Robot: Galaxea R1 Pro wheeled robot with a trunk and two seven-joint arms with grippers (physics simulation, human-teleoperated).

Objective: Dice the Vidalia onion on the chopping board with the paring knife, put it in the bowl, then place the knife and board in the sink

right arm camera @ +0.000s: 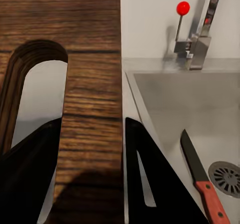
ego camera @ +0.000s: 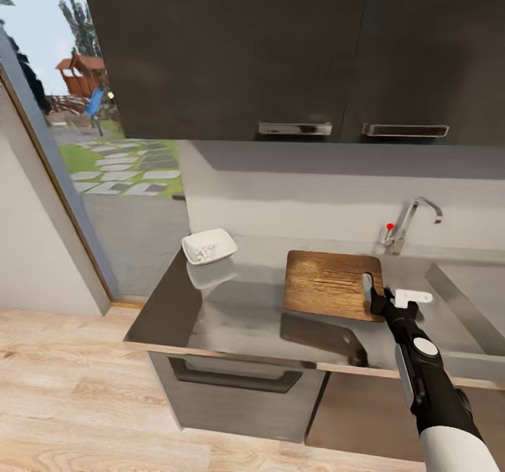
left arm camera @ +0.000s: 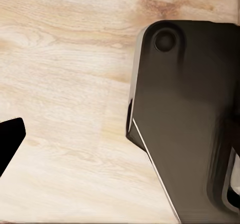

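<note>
Board gripped at its handle end beside the sink.

The chopping board (ego camera: 330, 284) is clamped by the right pincer (ego camera: 384, 301) on the strip of wood beside its slot-shaped hole, one finger (right arm camera: 150, 184) seen on each side of that strip. The board is held above the grey tabletop (ego camera: 231, 311), its gripped end nearest the sink (right arm camera: 200, 114). The right arm is stretched forward over the tabletop edge. A paring knife (right arm camera: 202, 179) with a red handle lies in the basin near the drain. A white bowl (ego camera: 209, 246) sits well apart. The left pincer is open and empty.
</note>
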